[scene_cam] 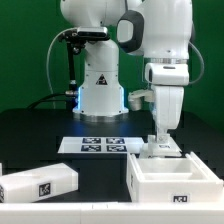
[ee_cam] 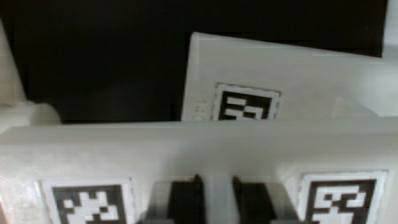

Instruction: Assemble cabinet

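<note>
Done: very little, as far as I can judge. The cabinet lies in separate pieces and none of them look joined.
Pieces: an open box (scene_cam: 176,189) sits on the table (scene_cam: 35,135) at the exterior view's right. A long block (scene_cam: 40,184) lies well apart from it at that view's left.
Left: the block, the piece in the gripper, and any pieces out of view, have yet to be fitted to the box.
Other: the marker board (scene_cam: 100,146) lies flat between the robot base and the box and the block.
Gripper: the gripper (scene_cam: 161,139) hangs straight down at a separate white piece behind the box.
Fingers: they are closed on part of that piece. The wrist view is blurred, but shows them close together, pinching.
</note>
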{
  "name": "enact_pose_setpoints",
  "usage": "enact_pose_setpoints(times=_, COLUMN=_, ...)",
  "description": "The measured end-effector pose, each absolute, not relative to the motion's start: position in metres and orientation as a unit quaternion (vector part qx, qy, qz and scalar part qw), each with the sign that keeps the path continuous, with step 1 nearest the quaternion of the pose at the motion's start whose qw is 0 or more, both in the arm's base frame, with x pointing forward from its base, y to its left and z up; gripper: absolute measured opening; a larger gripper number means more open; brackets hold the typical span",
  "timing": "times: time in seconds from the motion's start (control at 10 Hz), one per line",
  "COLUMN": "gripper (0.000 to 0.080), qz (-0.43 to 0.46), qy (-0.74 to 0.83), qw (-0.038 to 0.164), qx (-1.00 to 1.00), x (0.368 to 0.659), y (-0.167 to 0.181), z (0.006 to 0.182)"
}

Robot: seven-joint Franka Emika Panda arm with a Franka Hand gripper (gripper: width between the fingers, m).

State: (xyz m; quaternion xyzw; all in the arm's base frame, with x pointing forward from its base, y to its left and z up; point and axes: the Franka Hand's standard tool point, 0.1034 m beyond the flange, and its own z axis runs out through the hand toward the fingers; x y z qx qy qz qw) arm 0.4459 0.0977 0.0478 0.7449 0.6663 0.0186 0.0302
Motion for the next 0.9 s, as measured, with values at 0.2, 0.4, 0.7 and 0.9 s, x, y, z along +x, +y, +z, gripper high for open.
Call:
enact_pose_setpoints(times=0.2, gripper=0.0064, qz=0.023, qy=0.675, qw=0.035, qx=0.737, x=0.451, y=0.101, z=0.052)
enact_pose_setpoints(times=0.4, gripper=0.0064, qz=0.028, qy=0.679, qw=0.039, qx=0.732, x=0.457, y=0.104, z=0.055)
enact_pose_setpoints(times=0.7, gripper=0.0064, qz=0.025, qy=0.677, qw=0.039, qx=0.735, x=0.464, y=0.099, z=0.054)
enact_pose_setpoints(times=0.9, gripper=0.0064, qz=0.023, qy=0.677, qw=0.039, qx=0.735, x=0.468, y=0.100, z=0.053)
